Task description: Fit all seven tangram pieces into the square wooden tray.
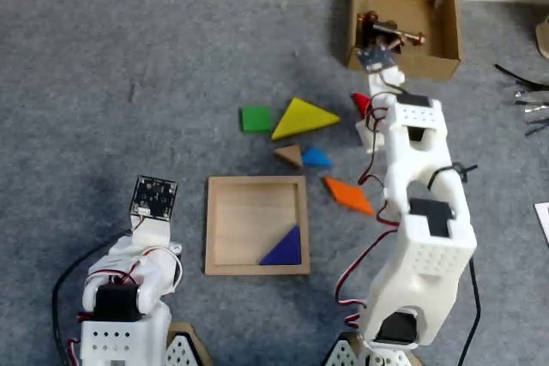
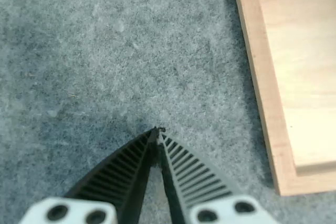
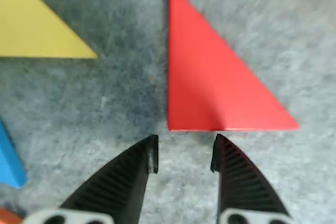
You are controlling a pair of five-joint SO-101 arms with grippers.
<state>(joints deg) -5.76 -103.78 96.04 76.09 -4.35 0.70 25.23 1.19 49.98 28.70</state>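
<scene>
The square wooden tray (image 1: 256,186) lies at the table's middle with a dark blue triangle (image 1: 285,249) in its near right corner. On the carpet beyond it lie a green square (image 1: 256,118), a yellow triangle (image 1: 303,117), a brown triangle (image 1: 289,155), a light blue piece (image 1: 316,158) and an orange parallelogram (image 1: 348,195). A red triangle (image 3: 210,80) lies just past my right gripper (image 3: 184,153), which is open, its tips short of the piece's edge. The same red triangle (image 1: 360,105) peeks out beside the right arm. My left gripper (image 2: 158,132) is shut and holds nothing, left of the tray (image 2: 262,77).
A cardboard box (image 1: 403,15) with metal parts stands at the back right. Cables (image 1: 523,87) lie at the right edge. Grey carpet (image 1: 129,75) covers the table, with free room at the left and back left.
</scene>
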